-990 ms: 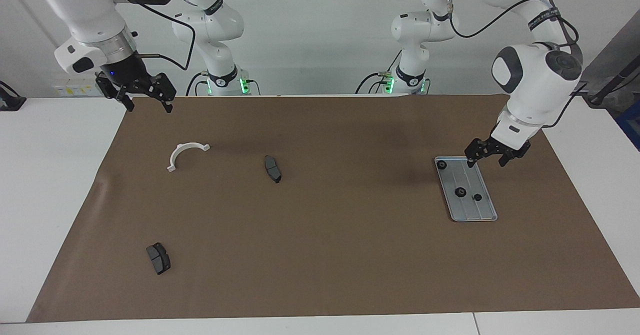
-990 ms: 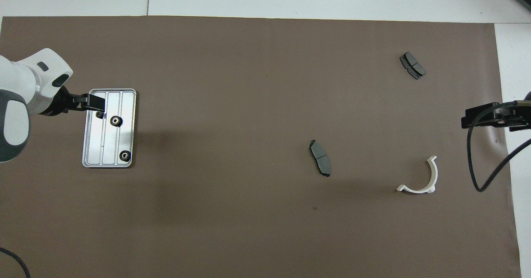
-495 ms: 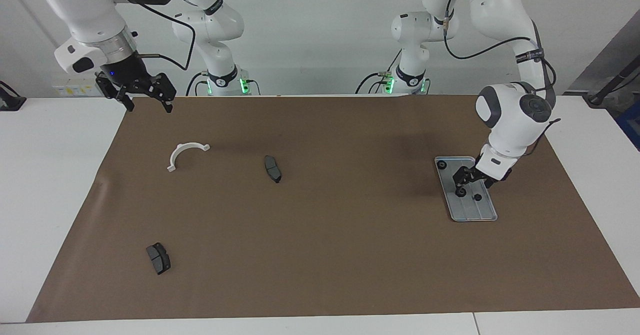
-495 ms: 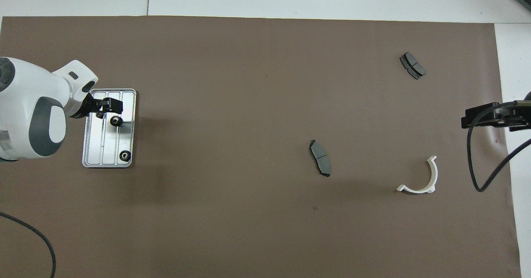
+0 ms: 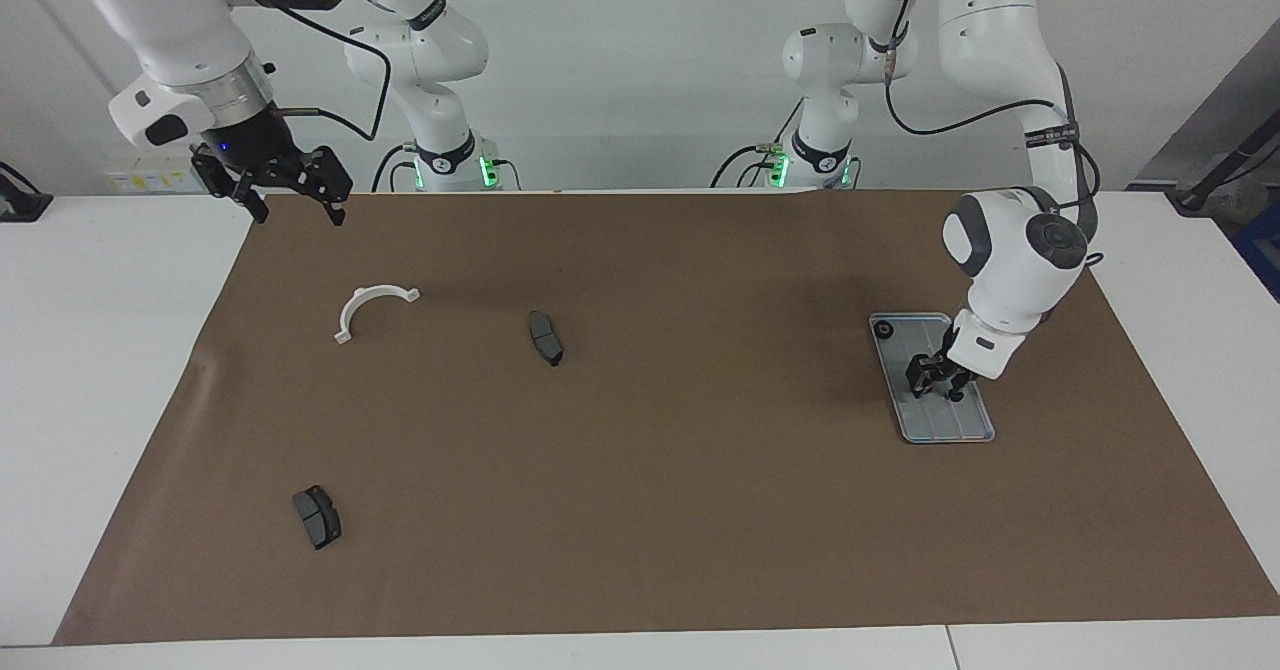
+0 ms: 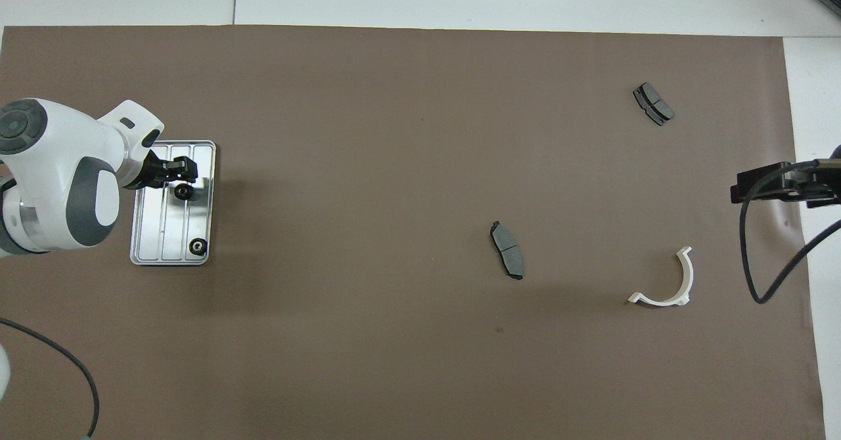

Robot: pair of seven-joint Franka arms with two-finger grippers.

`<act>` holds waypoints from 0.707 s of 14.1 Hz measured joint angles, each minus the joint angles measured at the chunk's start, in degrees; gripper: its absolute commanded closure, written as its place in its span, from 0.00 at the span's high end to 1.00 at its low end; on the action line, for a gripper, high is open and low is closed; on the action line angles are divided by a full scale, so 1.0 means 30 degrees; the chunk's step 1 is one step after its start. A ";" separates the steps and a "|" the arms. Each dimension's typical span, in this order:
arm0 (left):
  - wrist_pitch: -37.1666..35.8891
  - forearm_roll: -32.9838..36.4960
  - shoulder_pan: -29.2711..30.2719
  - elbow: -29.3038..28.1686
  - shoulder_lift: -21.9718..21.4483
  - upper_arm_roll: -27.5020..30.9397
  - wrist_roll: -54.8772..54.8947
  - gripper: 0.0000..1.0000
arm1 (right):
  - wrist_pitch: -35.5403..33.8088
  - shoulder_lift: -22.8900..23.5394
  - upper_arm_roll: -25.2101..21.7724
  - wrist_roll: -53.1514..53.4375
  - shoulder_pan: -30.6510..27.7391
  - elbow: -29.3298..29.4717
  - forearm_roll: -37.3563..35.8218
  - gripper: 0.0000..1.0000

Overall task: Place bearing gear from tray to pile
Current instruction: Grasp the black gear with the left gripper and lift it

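While the left gripper sits low on the tray, its jaws partly drawn in around a small dark bearing gear near the tray's middle, whether they hold it I cannot tell. A good pick here, I judge, means closing squarely on the gear's rim and lifting straight up, so the part does not skid along the ridges or drag the light tray. Another gear sits at the tray's corner nearest the robots. The pile lies toward the right arm's end of the counter: white half-ring bracket and two brake pads, spread well apart. The right gripper waits, jaws wide, over the mat's edge.
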 measured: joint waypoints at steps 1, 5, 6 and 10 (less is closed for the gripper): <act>0.0000 0.0000 0.0012 -0.0080 0.0000 0.0001 -0.0217 0.65 | 0.0000 0.0000 0.0000 0.0000 0.0000 0.0000 0.0000 1.00; 0.0069 0.0000 0.0015 -0.0478 0.0000 -0.0001 -0.0928 0.62 | 0.0000 0.0000 0.0000 0.0000 0.0000 0.0000 0.0000 1.00; 0.0090 0.0000 0.0015 -0.0557 0.0000 -0.0005 -0.1119 0.59 | 0.0000 0.0000 0.0000 0.0000 0.0000 0.0000 0.0000 1.00; 0.0093 0.0000 0.0007 -0.0723 -0.0002 -0.0105 -0.1870 0.49 | 0.0000 0.0000 0.0000 0.0000 0.0000 0.0000 0.0000 1.00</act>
